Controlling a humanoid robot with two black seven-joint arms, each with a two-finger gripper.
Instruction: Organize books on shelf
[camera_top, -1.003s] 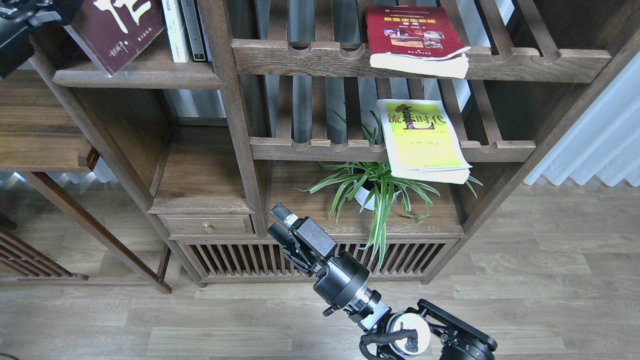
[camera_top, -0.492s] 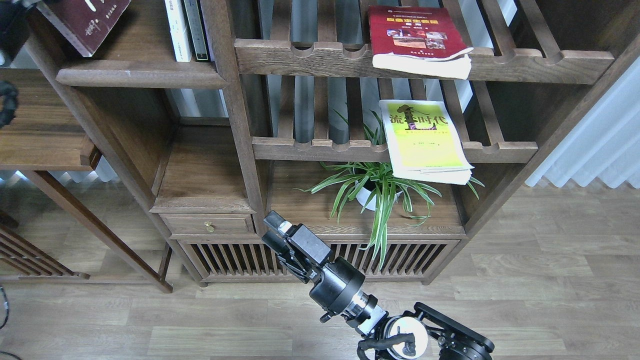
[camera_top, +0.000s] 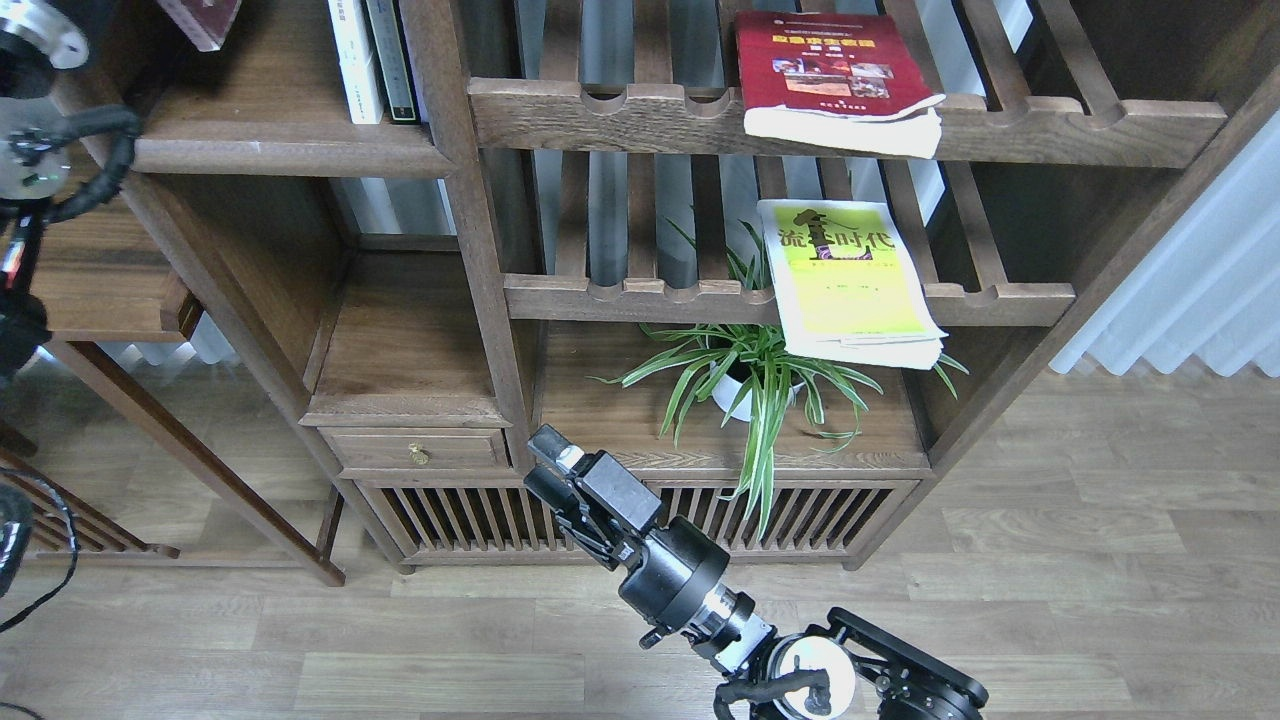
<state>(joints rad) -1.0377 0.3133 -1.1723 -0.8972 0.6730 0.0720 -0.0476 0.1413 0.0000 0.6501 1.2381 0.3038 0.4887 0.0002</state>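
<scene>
Only a corner of the maroon book (camera_top: 200, 18) shows, top left; left fingers unseen. Right gripper (camera_top: 548, 462) points far-left, fingers' state unclear.

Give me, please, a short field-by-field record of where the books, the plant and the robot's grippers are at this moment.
maroon book: corner only, top edge, above plank shelf
upright books: standing on plank shelf
red book: flat on upper slatted rack, overhanging
yellow-green book: flat on lower slatted rack, overhanging
potted plant: beneath lower rack
right gripper: low, empty, jaw state unclear
left gripper: out of frame
</scene>
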